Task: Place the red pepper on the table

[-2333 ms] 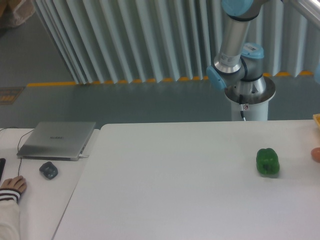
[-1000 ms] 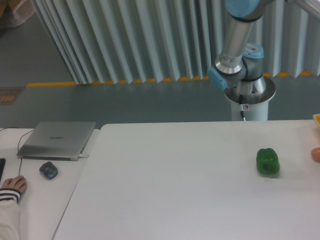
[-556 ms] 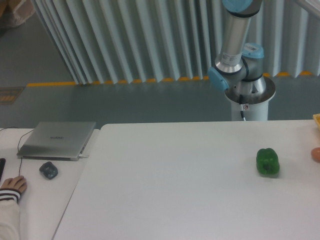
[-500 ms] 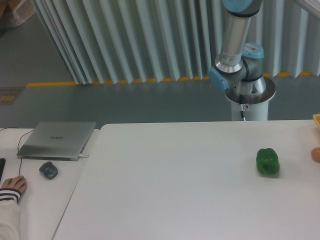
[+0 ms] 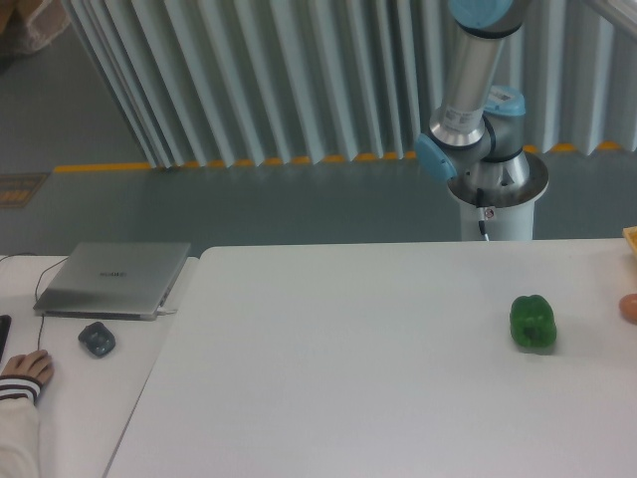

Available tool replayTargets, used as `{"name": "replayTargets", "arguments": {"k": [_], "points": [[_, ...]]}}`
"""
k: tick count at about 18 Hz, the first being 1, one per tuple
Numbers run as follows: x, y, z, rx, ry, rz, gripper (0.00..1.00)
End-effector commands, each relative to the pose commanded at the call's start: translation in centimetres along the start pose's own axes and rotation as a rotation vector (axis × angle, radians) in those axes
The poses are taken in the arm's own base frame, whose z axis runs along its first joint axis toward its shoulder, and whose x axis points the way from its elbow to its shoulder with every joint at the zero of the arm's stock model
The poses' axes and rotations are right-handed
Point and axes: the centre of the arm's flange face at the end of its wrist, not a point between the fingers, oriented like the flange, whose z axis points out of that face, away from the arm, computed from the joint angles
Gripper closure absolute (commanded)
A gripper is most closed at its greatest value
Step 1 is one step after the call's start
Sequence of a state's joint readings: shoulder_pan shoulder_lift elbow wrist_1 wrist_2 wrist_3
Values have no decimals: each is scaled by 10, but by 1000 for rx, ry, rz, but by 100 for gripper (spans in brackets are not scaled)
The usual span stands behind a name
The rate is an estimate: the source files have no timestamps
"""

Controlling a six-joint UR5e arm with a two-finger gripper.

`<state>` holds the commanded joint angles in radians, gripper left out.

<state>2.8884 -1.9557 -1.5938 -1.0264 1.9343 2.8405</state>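
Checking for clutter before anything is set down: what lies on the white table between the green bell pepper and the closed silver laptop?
Nothing: the fixed camera shows bare white table between green bell pepper and closed silver laptop.

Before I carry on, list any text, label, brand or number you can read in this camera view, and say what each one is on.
None can be read.
Closed silver laptop on the narrow white desk: a faint mark on the middle of its lid, too blurred to read.
White robot pedestal: a small red and white sticker on the front, too small to read.
Green bell pepper and large white table: no text.
The pincer is out of view.
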Motion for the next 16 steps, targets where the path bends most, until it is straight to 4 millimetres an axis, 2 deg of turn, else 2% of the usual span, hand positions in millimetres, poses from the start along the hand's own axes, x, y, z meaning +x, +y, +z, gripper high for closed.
{"name": "replayTargets", "arguments": {"k": [5,10,13,16], "points": [[-6,1,14,1,2,47,0],[3,-19,36,53,18,71,0],[15,-29,35,63,22,70,0],[20,-28,36,63,21,71,0]]}}
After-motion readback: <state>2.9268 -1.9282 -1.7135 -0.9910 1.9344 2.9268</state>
